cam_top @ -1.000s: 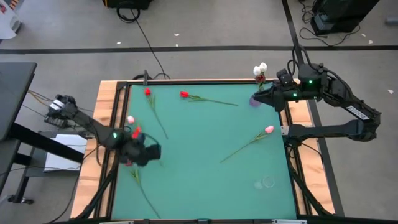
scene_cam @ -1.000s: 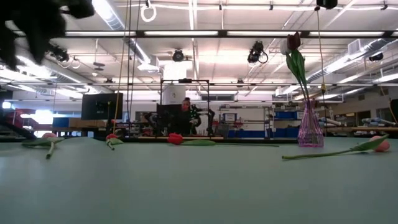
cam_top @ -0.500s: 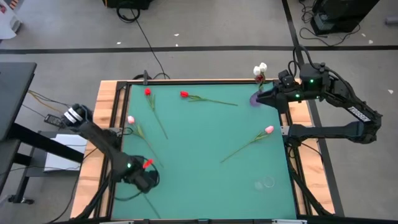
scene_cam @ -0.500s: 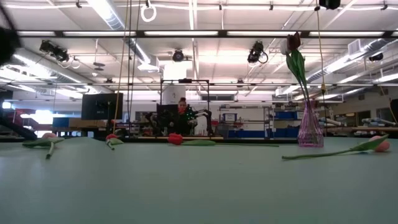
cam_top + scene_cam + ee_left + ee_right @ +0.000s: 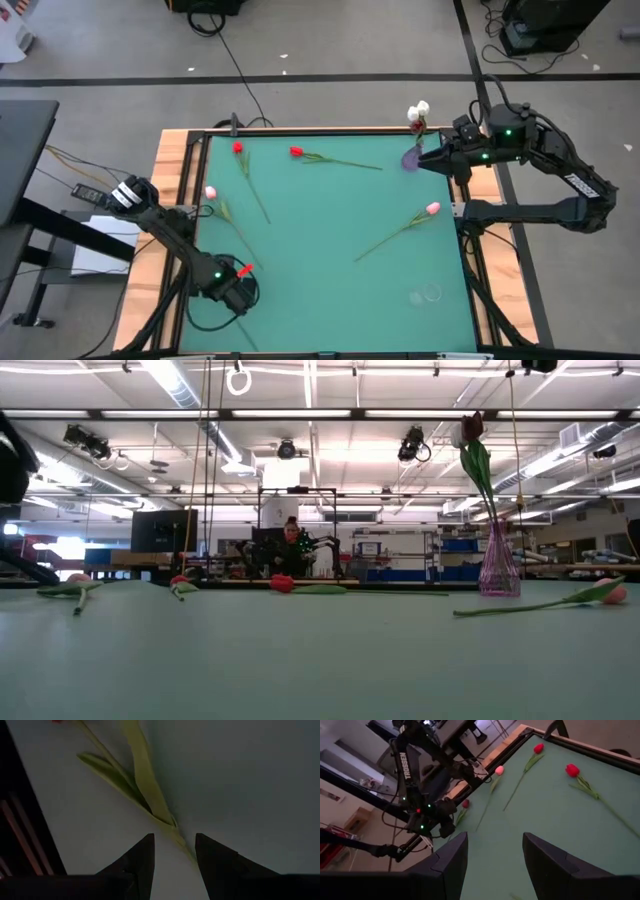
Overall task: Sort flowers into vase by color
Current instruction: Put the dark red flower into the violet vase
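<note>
One red tulip [image 5: 243, 268] lies at the near-left corner of the table [image 5: 330, 240], its head just beside the left gripper [image 5: 238, 292] and its thin green stem [image 5: 150, 802] running from the head in under the wrist. In the left wrist view the stem passes lengthwise toward the gap between the two dark fingers [image 5: 137, 862], which stand apart with nothing pinched between them, so the stem's long axis looks roughly in line with the hand rather than across it. My judgement is that the left arm is the one to take it, and that it need not turn the wrist to close across the stem. The right gripper [image 5: 425, 160] hovers well apart at the far right, jaws parted and empty, just beside the purple vase [image 5: 411, 158].
</note>
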`<state>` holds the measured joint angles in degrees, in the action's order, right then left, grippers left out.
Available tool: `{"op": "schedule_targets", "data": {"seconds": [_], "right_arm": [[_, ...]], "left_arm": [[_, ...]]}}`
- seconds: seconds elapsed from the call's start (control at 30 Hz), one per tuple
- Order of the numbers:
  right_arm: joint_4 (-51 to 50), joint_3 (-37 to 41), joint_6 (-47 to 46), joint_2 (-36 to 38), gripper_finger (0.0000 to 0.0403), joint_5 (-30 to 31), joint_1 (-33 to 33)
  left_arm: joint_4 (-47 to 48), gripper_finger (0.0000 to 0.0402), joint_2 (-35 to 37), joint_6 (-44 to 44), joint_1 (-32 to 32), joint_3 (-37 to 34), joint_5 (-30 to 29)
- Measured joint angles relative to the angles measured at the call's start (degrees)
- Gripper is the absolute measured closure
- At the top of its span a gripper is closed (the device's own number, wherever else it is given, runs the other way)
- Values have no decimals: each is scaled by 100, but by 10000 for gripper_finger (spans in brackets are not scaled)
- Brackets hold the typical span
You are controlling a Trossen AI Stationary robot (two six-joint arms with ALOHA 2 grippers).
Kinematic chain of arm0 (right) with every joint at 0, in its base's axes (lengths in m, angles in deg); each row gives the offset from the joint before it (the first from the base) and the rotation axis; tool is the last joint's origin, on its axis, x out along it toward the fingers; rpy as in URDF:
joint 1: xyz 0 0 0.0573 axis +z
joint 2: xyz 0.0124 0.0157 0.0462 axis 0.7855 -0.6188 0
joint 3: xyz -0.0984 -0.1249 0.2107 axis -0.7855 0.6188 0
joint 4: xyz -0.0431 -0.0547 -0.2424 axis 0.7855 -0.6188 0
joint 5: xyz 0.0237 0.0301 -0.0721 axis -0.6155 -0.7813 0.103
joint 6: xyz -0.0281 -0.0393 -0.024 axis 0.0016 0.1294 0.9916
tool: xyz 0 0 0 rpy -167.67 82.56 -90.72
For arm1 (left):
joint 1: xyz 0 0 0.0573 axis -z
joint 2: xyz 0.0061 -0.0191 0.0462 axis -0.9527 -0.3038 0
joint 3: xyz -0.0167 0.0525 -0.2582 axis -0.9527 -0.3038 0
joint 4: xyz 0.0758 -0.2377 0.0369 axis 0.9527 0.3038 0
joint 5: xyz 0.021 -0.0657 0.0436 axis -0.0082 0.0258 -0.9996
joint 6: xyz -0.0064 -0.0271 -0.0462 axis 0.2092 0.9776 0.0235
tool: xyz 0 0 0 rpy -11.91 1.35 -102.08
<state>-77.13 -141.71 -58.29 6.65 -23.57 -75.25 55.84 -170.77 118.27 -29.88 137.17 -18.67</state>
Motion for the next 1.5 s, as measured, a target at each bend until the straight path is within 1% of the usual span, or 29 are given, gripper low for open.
{"op": "schedule_targets", "data": {"seconds": [0.1,0.17,0.27,0.37,0.5,0.6,0.8,0.83,0.9,1.0,1.1,1.2,1.27,1.33,1.43,1.5], "right_arm": [[2,0,8,-2,206,-2,0],[9,0,38,3,206,-4,0],[11,0,42,2,206,-5,0],[11,0,36,-2,206,-9,0],[17,0,-7,0,206,-9,0],[101,0,-11,-2,206,-9,0],[294,0,-13,-63,206,74,0],[336,0,-14,-81,206,93,0],[413,0,-16,-119,206,99,0],[462,0,-38,-149,206,98,0],[458,0,-118,-202,206,101,0],[439,0,-168,-297,206,145,0],[434,0,-287,-378,206,135,21],[434,0,-312,-470,206,145,68],[448,0,-397,-622,206,298,157],[447,0,-457,-720,206,429,234]], "left_arm": [[-45,255,-34,-8,18,-3,-37],[-175,255,-29,-12,63,-127,-16],[-832,255,-32,7,95,-451,95],[-1255,255,14,21,112,-726,117],[-1304,259,17,-86,103,-807,118],[-1330,283,13,-118,103,-807,110],[-1396,383,9,-196,103,-807,-18],[-1399,390,9,-212,103,-807,-25],[-1414,391,24,-274,106,-793,-47],[-1249,391,111,-321,114,-584,-185],[-1059,393,295,-440,115,-181,-627],[-787,393,485,-652,101,127,-1282],[-752,394,627,-991,41,295,-1855],[-784,394,828,-1488,-69,448,-2571],[-792,395,1014,-2639,-320,612,-3690],[-906,395,1115,-3421,-600,686,-4139]]}}
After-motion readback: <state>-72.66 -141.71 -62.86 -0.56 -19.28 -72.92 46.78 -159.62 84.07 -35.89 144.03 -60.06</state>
